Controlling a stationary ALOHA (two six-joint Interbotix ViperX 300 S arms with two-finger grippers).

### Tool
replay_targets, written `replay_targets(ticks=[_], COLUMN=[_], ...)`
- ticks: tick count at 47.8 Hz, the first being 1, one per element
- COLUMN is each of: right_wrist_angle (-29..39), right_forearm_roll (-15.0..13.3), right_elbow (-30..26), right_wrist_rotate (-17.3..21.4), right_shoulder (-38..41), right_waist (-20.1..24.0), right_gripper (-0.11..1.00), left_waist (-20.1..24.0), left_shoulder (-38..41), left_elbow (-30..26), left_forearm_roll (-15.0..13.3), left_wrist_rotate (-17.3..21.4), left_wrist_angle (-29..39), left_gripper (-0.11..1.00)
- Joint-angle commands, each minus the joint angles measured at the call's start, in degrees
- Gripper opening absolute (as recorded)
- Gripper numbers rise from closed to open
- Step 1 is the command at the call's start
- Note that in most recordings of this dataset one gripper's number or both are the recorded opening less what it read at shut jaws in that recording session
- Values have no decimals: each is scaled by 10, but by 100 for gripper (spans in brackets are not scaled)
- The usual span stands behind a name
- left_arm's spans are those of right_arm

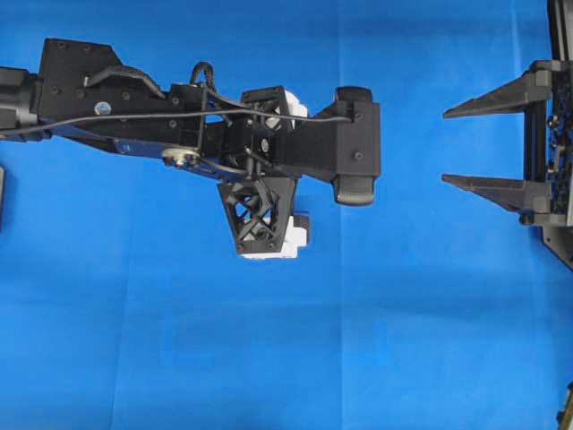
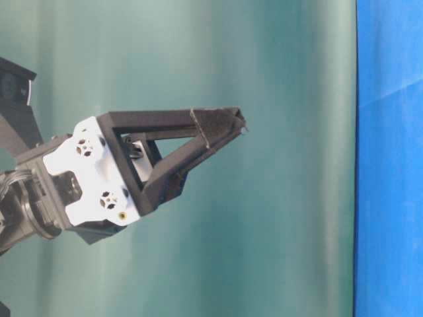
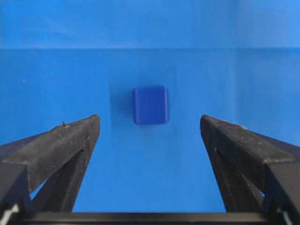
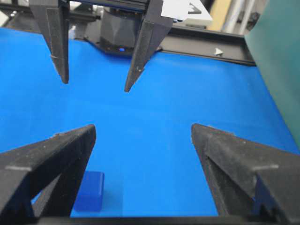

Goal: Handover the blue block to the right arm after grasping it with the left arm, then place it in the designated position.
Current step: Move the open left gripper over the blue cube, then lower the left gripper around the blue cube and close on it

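One blue block [image 3: 150, 105] is lying on the blue cloth [image 3: 150, 178], and two grippers are showing. The left gripper [image 3: 150, 129] is pointing down at the cloth with its two fingers [image 3: 70, 140] spread wide and holding nothing. In the left wrist view the block is sitting ahead of the fingertips, centred in the gap between them, touching neither finger.

In the overhead view the left gripper [image 1: 356, 145] is hanging over the middle of the cloth, and the block is hidden under the arm there. In the table-level view it [image 2: 234, 125] is showing its white bracket [image 2: 89, 178] in front of a green backdrop [image 2: 297, 198].

The right gripper [image 4: 143, 136] is also standing wide open and empty, its two wedge fingers [image 1: 488, 100] pointing toward the left gripper from the edge of the overhead view, well apart from it. In the right wrist view the block [image 4: 90, 191] is resting low beside its left-hand finger, partly hidden behind that finger, while the left gripper [image 4: 96, 87] is hanging beyond with both tips above the cloth.
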Motion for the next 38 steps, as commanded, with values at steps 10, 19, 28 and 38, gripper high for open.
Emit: replay_targets(ticks=[10, 19, 28, 38], right_wrist_angle=[-2, -2, -1, -2], right_forearm_roll=[2, 2, 2, 2], right_elbow=[-18, -18, -18, -18], right_wrist_rotate=[1, 1, 1, 1], right_shoulder=[4, 4, 4, 4], right_waist=[-1, -1, -1, -1], right_gripper=[95, 95, 95, 95], left_waist=[-2, -2, -2, -2], left_shoulder=[-11, -10, -11, -11], left_elbow=[-13, -13, -11, -9], left_forearm_roll=[1, 1, 1, 1], left_wrist_rotate=[-3, -3, -4, -3], left_wrist_angle=[-2, -3, -4, -10], left_gripper=[91, 91, 91, 91])
